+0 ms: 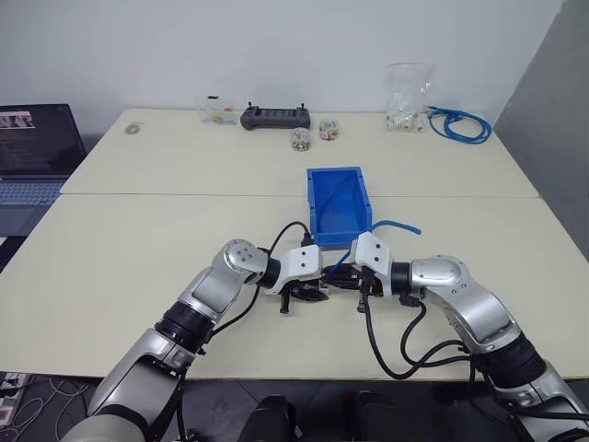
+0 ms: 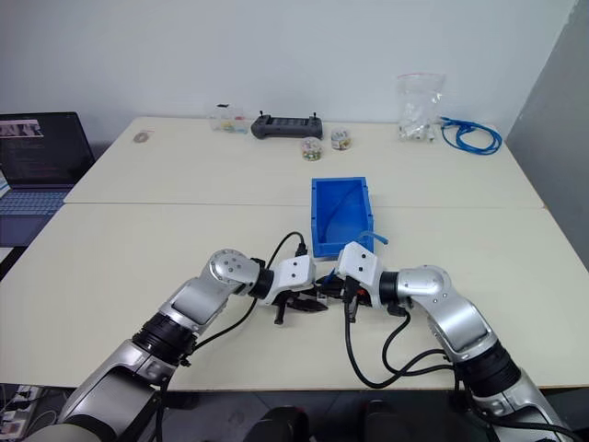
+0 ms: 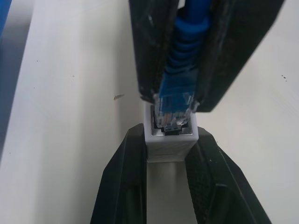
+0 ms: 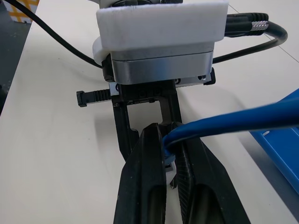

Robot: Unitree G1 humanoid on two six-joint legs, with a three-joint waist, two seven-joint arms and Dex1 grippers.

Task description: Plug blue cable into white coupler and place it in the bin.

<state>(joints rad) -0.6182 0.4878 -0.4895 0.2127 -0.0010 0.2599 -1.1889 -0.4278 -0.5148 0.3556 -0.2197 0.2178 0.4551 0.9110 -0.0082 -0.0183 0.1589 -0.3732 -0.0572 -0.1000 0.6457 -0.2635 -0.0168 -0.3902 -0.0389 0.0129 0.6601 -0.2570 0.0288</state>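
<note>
— Both my arms meet just in front of the bin [image 1: 335,204], closest to me. What do you want to know?

— Why are they held like that?

— My left gripper [image 3: 170,154] is clamped on the white coupler [image 3: 171,142], socket facing the other hand. My right gripper [image 4: 169,161] is pinched shut on the blue cable [image 3: 184,46] just behind its clear plug [image 3: 173,112], lining it up. The plug's tip sits in the socket mouth; I judge it not fully seated yet, so a straight push is what's left.

— And the bin?

— Open, just beyond my grippers, the cable's loose end arcing beside its near right corner. Handy for the drop afterwards.

— The surroundings?

— Two pale tables [image 1: 138,249] pushed together. Beyond the bin: a black controller [image 1: 275,117], small jars [image 1: 300,139], a clear bag [image 1: 407,95], a coiled blue cable [image 1: 458,124]. A laptop [image 1: 32,147] sits off to the bin's left, white wall behind.
</note>
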